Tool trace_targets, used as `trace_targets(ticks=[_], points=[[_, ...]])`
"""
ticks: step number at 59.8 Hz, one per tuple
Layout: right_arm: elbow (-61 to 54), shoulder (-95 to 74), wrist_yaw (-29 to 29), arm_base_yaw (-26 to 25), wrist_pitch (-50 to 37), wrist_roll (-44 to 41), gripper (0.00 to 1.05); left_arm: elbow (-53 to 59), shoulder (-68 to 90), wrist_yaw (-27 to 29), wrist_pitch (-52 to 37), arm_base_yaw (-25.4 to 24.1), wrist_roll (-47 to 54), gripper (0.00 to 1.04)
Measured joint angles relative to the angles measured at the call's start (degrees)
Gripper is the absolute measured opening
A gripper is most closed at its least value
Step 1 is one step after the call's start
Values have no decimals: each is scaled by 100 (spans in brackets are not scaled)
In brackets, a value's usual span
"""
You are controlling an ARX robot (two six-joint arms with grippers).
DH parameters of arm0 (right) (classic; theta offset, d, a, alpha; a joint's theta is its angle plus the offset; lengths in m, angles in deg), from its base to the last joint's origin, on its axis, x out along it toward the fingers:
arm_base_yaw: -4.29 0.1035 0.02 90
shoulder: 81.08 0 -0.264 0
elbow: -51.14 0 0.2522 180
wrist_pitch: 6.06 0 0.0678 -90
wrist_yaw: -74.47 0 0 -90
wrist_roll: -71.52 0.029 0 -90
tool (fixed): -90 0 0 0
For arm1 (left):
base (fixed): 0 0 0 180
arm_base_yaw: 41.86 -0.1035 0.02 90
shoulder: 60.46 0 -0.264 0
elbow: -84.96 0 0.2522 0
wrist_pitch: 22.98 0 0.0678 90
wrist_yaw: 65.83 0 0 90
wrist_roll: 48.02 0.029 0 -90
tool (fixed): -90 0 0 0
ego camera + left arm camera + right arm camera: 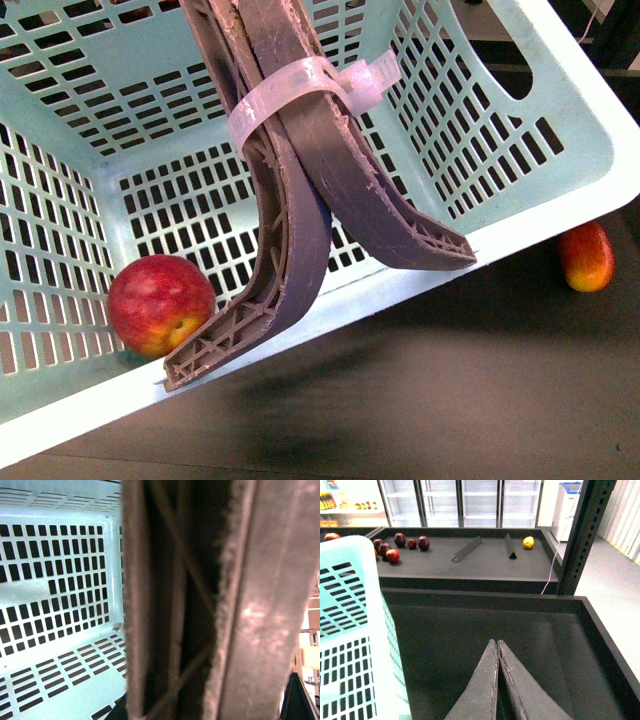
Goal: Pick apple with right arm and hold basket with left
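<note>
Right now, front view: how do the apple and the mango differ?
The apple is round; the mango is elongated. The apple lies inside the basket; the mango lies outside it on the dark surface, partly hidden by the rim. Both are red with yellowish patches.

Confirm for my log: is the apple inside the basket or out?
Inside. The apple rests on the slotted floor of the basket, in a corner, with the walls rising around it.

Apple (160, 304): red with yellow patch, resting inside basket corner.
Basket (560, 130): aqua, slotted, tilted, handles zip-tied together.
</note>
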Motion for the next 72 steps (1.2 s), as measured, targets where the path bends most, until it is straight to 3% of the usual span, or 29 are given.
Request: trace_targets(ticks=[19, 72], points=[[-640, 940, -566, -610, 289, 20, 2, 2, 0, -4, 0, 0, 0, 14], [-1193, 3110, -592, -619, 1751, 26, 2, 2, 0, -7, 0, 2, -2, 14]])
